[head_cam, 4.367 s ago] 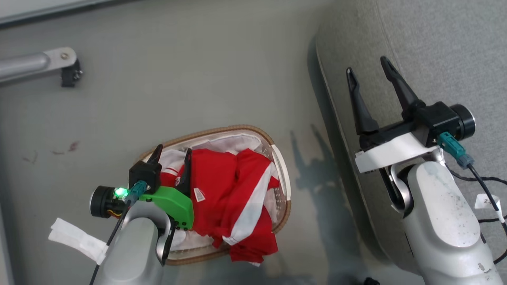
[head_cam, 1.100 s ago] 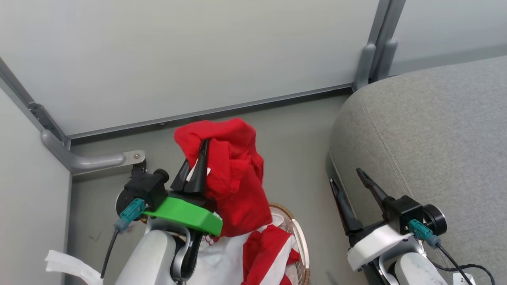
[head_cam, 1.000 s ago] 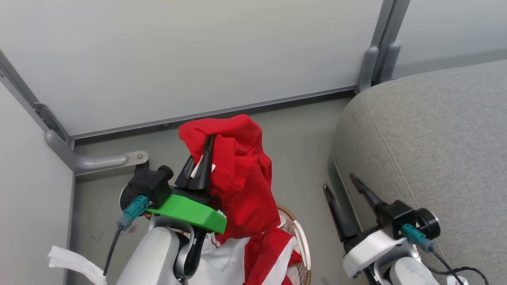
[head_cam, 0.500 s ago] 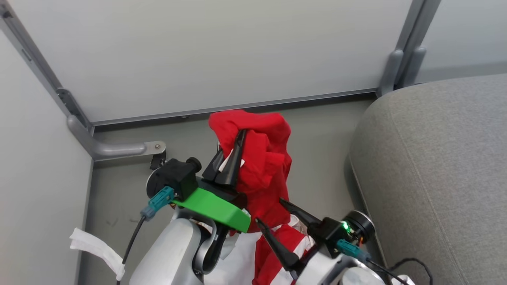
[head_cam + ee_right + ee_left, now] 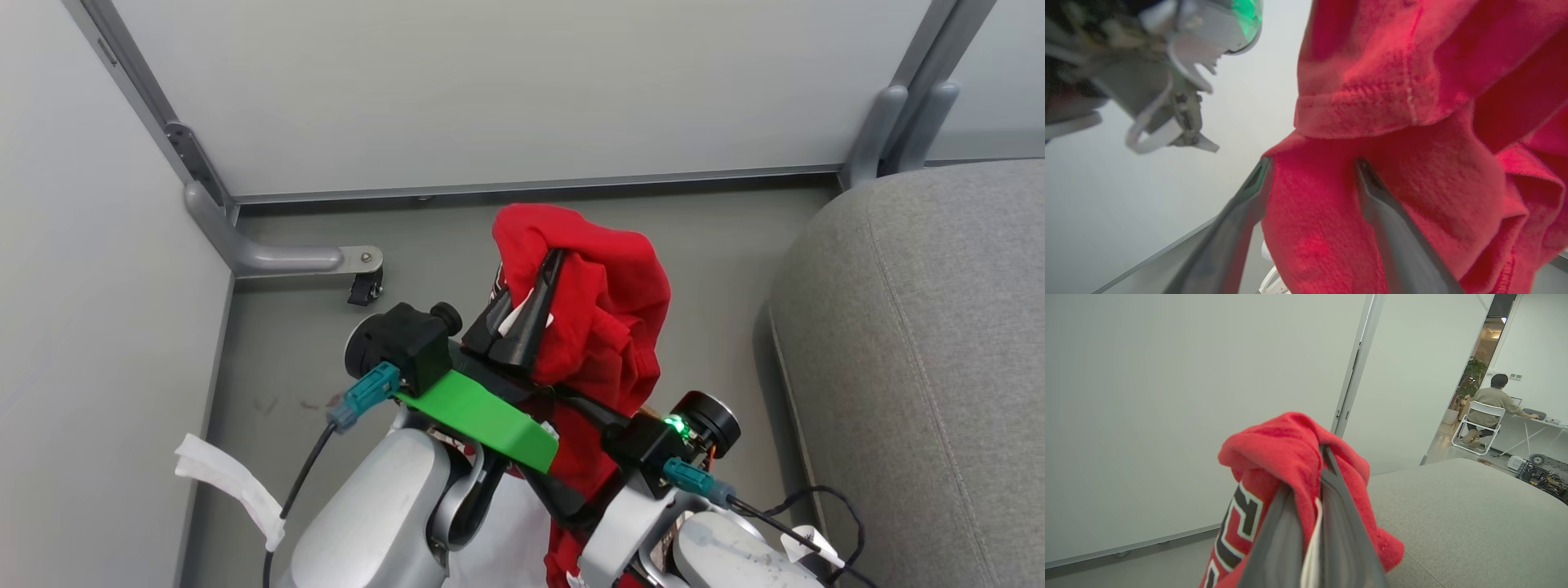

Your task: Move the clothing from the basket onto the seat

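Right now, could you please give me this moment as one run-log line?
left gripper: shut on garment, held up | right gripper: open at garment | seat: garment not yet on it

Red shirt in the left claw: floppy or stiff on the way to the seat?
Likely floppy: the red shirt drapes in folds over the shut left claw and hangs below it. Probably light, since one narrow pinch holds it up. It may snag: the open right claw straddles a hanging fold.
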{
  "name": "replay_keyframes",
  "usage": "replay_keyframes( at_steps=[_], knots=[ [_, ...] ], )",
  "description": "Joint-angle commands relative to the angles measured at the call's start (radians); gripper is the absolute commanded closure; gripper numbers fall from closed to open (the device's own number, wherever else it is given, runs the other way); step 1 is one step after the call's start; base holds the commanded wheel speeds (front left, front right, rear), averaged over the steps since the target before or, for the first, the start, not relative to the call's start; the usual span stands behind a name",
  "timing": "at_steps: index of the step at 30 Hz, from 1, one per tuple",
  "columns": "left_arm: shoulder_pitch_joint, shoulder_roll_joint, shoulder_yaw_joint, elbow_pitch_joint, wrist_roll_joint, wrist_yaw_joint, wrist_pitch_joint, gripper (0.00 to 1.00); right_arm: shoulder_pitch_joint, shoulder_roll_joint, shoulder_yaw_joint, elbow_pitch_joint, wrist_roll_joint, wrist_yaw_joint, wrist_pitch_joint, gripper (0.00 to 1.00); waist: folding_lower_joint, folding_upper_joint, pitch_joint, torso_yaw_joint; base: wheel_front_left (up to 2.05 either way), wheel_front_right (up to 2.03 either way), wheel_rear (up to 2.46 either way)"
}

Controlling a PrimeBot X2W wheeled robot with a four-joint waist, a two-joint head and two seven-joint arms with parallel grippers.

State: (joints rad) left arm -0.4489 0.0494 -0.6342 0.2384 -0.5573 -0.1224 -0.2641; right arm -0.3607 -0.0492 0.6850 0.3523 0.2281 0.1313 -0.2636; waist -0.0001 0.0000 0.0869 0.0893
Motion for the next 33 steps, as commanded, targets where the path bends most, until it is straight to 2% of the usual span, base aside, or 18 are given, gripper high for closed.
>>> replay_keyframes(
  at_steps=[1,11,24,32,33],
  knots=[
    [-0.019,0.002,-0.006,-0.001,-0.007,0.005,-0.001,1.0,-0.003,-0.005,0.001,-0.001,0.004,-0.001,-0.002,0.0,0.0001,0.0,0.008,0.01,0.0,0.0,0.0],
    [-0.025,0.002,-0.045,-0.015,-0.024,0.009,-0.001,1.0,-0.022,-0.005,-0.001,0.048,-0.04,-0.001,-0.002,0.0,0.0001,0.0,-0.004,0.02,0.0,0.0,0.0],
    [-0.018,0.002,-0.086,-0.024,-0.039,0.016,-0.001,1.0,-0.014,-0.004,-0.102,0.198,-0.135,-0.001,-0.002,0.0,0.0001,0.0,-0.014,0.037,0.0,0.0,0.0],
    [-0.018,0.002,-0.083,-0.021,-0.039,0.014,-0.001,1.0,-0.031,-0.005,-0.154,0.211,-0.151,-0.001,-0.002,0.0,0.0001,0.0,-0.008,0.035,0.0,0.0,0.0],
    [-0.018,0.002,-0.084,-0.02,-0.039,0.014,-0.001,1.0,-0.031,-0.004,-0.159,0.213,-0.149,-0.001,-0.002,0.15,0.0001,0.0,-0.008,0.035,0.0,0.0,0.0]
  ],
)
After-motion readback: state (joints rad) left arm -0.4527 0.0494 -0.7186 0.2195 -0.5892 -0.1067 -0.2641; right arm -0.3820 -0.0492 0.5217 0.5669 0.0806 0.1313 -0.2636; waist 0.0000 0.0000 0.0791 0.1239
